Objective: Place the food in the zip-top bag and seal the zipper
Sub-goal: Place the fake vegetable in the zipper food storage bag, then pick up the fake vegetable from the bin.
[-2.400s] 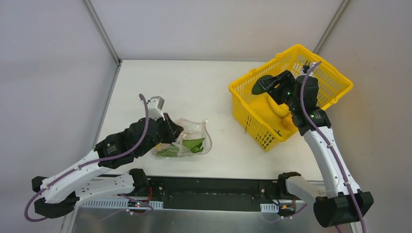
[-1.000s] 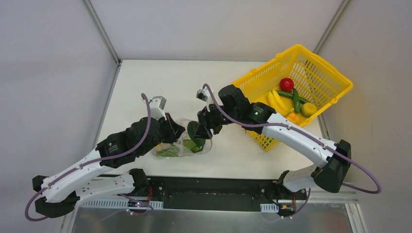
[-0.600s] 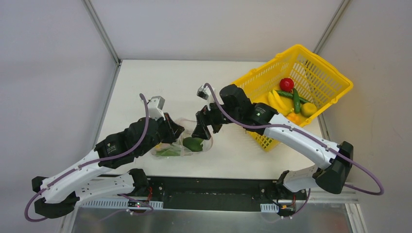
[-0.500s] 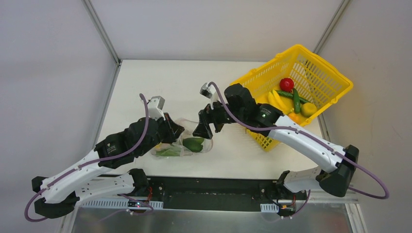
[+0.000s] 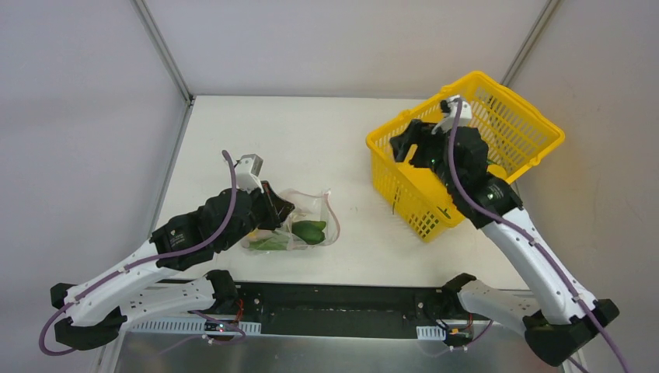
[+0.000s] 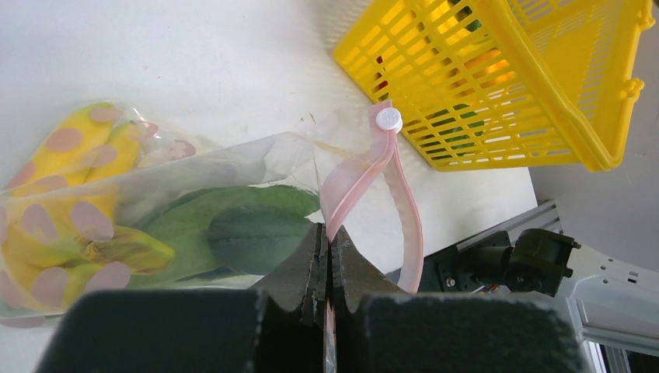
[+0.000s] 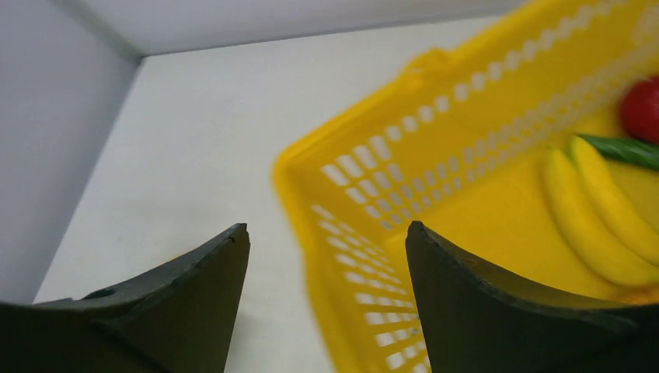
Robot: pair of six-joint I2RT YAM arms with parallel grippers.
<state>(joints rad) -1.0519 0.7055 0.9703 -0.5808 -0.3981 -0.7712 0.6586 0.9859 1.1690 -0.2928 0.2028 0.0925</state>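
your clear zip-top bag (image 5: 311,208) lies on the table (image 5: 256,140), mouth edge held up by the left gripper and facing the yellow basket (image 7: 373,167). its pink zipper (image 6: 353,180) is unsealed, the two strips gaping apart. inside you'll see a dark green avocado and a yellow piece (image 6: 47,225). bananas (image 7: 594,221), a tomato (image 7: 642,109) and a green pod (image 7: 622,148) lie in the basket.

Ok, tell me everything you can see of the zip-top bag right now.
The zip-top bag is clear, crinkly plastic with pinkish dots, lying on the table. Its pink zipper strip gapes open. The left gripper pinches its mouth edge. Green and yellow food shows inside.
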